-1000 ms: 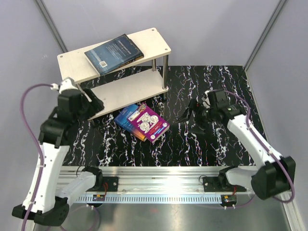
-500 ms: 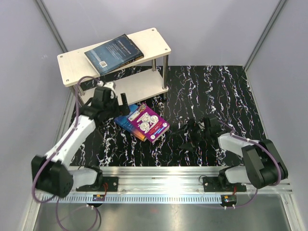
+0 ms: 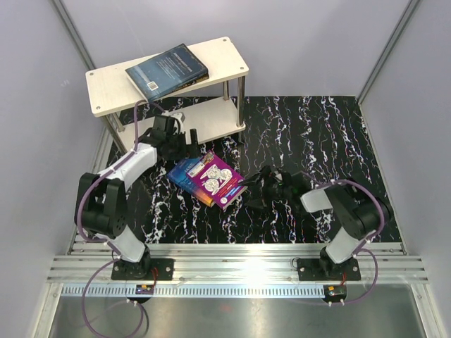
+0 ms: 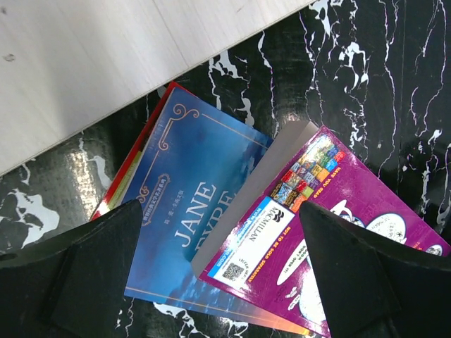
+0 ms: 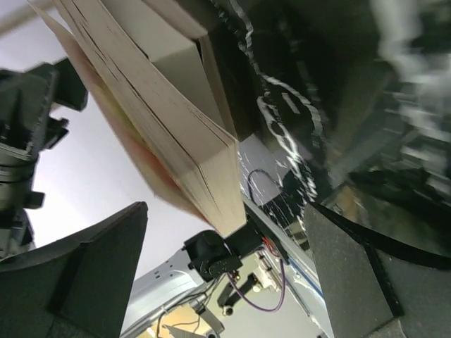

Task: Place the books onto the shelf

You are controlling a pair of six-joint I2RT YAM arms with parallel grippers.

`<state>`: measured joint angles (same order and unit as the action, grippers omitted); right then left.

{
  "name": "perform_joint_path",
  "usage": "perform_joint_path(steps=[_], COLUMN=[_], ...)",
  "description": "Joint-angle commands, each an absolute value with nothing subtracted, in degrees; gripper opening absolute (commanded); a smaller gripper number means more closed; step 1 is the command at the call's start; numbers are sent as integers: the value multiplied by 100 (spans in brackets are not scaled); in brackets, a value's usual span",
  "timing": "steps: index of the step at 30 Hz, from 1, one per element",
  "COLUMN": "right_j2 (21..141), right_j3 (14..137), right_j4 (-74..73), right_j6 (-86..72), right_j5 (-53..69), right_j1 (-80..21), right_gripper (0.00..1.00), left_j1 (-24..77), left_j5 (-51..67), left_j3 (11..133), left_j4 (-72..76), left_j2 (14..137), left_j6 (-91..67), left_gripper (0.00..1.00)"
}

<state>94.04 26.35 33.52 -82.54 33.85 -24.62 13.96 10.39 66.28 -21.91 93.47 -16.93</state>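
The main risk lies in the pile just in front of the shelf (image 3: 113, 88), at the foot of its lower board (image 4: 106, 56). There the purple book (image 3: 218, 177) lies askew on the blue book (image 3: 184, 171), and the red book (image 4: 116, 190) shows only as a thin edge beneath the blue. Because the three overlap, a claw closing on one cover could drag its neighbour along or lift two at once. The books lie flat on the table (image 3: 317, 141), so fingers may slide off an edge instead of getting under it.

The left claw (image 3: 187, 143) hangs on the shelf side of the pile, spread wide and holding nothing. The right claw (image 3: 252, 186) is at the corner of the pile farthest from the shelf, also spread wide and empty, with the page edges right before it. With both so near one pile, they could bump each other or shove the books against the shelf and shift it. The black book (image 3: 167, 70) lies slanted on the shelf's top board and might slip if the shelf is jolted.

Count: four books, one on the shelf and three still off it; one shelf with two boards; two claws.
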Motion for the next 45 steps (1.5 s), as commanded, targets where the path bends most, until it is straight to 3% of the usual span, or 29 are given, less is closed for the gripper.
perform_joint_path(steps=[1, 8, 18, 21, 22, 25, 26, 29, 34, 40, 45], right_j2=[9764, 10134, 10459, 10258, 10170, 9626, 9467, 8372, 7270, 6259, 5863], right_j3=[3032, 3216, 3524, 3472, 3446, 3349, 3383, 3803, 5254, 6319, 6811], right_j4=[4332, 4711, 4808, 4703, 4537, 3792, 3501, 1720, -1707, -3040, -3173], right_j6=[-8587, -8789, -8842, -8711, -8606, -8176, -8017, -7131, -5102, -4632, -4842], right_j5=[3085, 2988, 2979, 2945, 2918, 2865, 2874, 2795, 2523, 2724, 3224], right_j1=[-3021, -3138, -3155, -3146, -3146, -3068, -3033, -2849, -2769, -2654, -2628], right_gripper=[100, 100, 98, 86, 70, 44, 27, 0, 0, 0, 0], left_j1=[1354, 1555, 2784, 3127, 3181, 3278, 3287, 3287, 3156, 2348, 1881], left_j5=[1380, 1582, 1600, 1521, 1494, 1485, 1494, 1372, 1318, 2573, 4111], left_j3=[6785, 6311, 5458, 5458, 5449, 5353, 5266, 5212, 5484, 5853, 5643], left_j4=[-1854, -1767, -1336, -1362, -1362, -1380, -1362, -1563, -1986, -1768, 207], left_j2=[9396, 9142, 8974, 8877, 8816, 8623, 8561, 8219, 7429, 6777, 6557], left_j6=[-1678, -1837, -2531, -2750, -2864, -3093, -3120, -3155, -3120, -3531, -4726], left_gripper=[96, 96, 95, 95, 95, 95, 95, 95, 99, 99, 99])
